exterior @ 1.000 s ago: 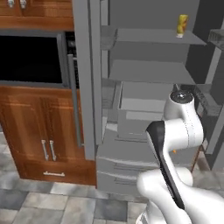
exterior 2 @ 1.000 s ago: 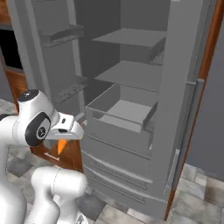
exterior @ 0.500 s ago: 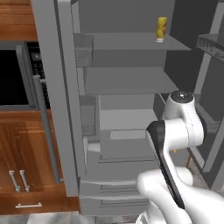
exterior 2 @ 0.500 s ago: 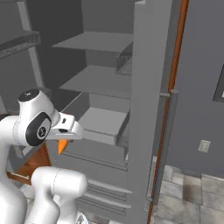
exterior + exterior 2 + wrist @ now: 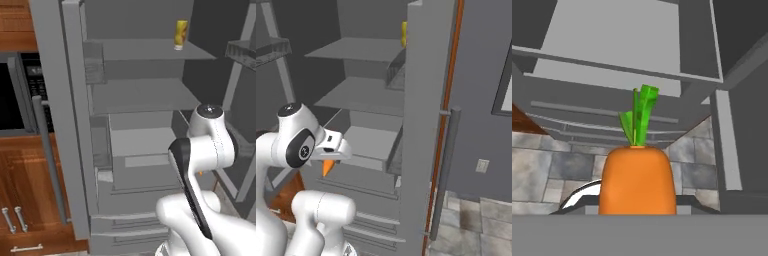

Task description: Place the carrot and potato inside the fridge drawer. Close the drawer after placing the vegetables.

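The claw (image 5: 331,161) stays clenched on the carrot (image 5: 638,180), leafy top (image 5: 640,116) pointing away from the hand, above the tiled floor (image 5: 542,172); beyond it the grey fridge drawer (image 5: 619,47) stands pulled open.

Orange carrot (image 5: 637,180) upright before the open fridge drawer (image 5: 619,60).

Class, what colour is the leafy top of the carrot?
Green, above the orange carrot body; the hand view shows it best.
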